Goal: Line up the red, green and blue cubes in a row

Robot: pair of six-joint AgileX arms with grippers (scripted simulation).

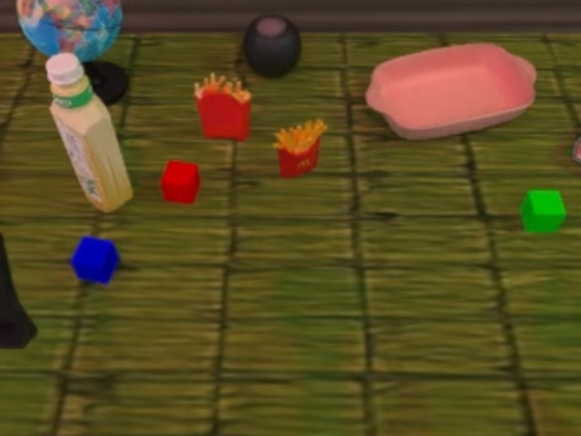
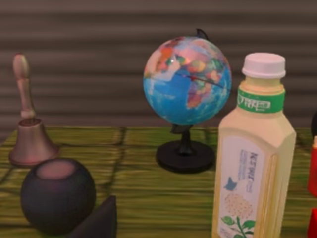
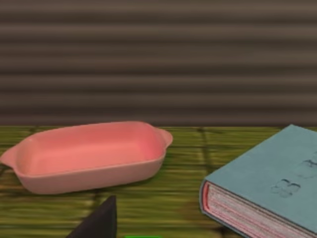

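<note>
**Cubes scattered, no row yet, both arms at the edges**

Red cube (image 1: 181, 182) sits left of centre on the green mat (image 1: 300, 309), just right of the pale drink bottle (image 1: 88, 136) and nearer than the bigger fries carton (image 1: 223, 109). Blue cube (image 1: 95, 259) is nearer and further left, apart from the red one. Green cube (image 1: 543, 210) is alone at the far right side, well apart from the other two. None of them line up.

Left gripper: only a dark part shows at the left edge of the top view (image 1: 11, 309), near the blue cube but not touching it. Its wrist view shows one dark fingertip (image 2: 99, 220); cannot tell if the fingers are open or closed. Nothing visibly held.

Right gripper: not in the top view. Its wrist view shows one dark fingertip (image 3: 99, 220) and what is probably a sliver of the green cube at the bottom edge. Finger state: cannot tell.

Other items: globe (image 1: 68, 27) and dark round pot (image 1: 271, 44) at the far side, smaller fries carton (image 1: 299, 150) mid-table, pink dish (image 1: 451, 89) far right, blue-covered book (image 3: 267, 183) beside the dish, bell (image 2: 27, 129) far left.
</note>
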